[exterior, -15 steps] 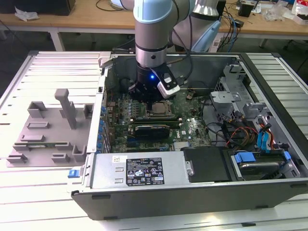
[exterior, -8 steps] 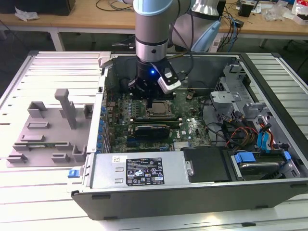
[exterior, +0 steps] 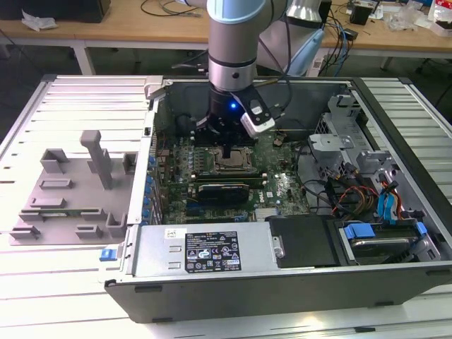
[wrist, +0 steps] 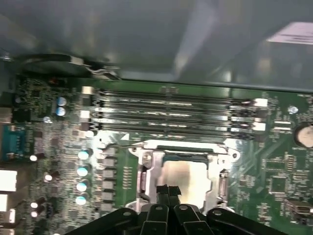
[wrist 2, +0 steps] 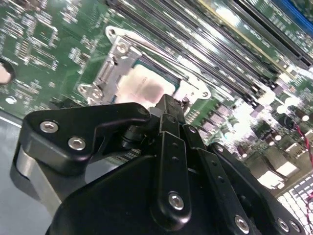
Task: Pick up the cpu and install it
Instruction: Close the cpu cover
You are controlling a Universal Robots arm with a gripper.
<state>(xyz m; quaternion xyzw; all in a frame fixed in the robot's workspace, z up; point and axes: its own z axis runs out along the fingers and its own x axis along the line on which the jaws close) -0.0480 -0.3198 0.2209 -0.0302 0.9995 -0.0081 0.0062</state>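
step: install, seating stage by our guess | claw (wrist: 166,192) pinched together, holding nothing we see, tip just over cpu (wrist: 188,175) | cpu flat inside socket frame (wrist: 145,171) | next move calls for gentle, square seating

Flat overhead light washes the pale worktop (exterior: 63,282) in the exterior view, while the open case (exterior: 282,282) holds its board (exterior: 282,187) in shade; a blue lamp (exterior: 232,106) glows on the arm (exterior: 236,35). In the second wrist view glare burns out the memory slots (wrist 2: 205,44), and the claw (wrist 2: 171,100) looms dark and soft. In the first wrist view the cpu (wrist: 188,176) shines warm, the case wall (wrist: 146,34) hazy.
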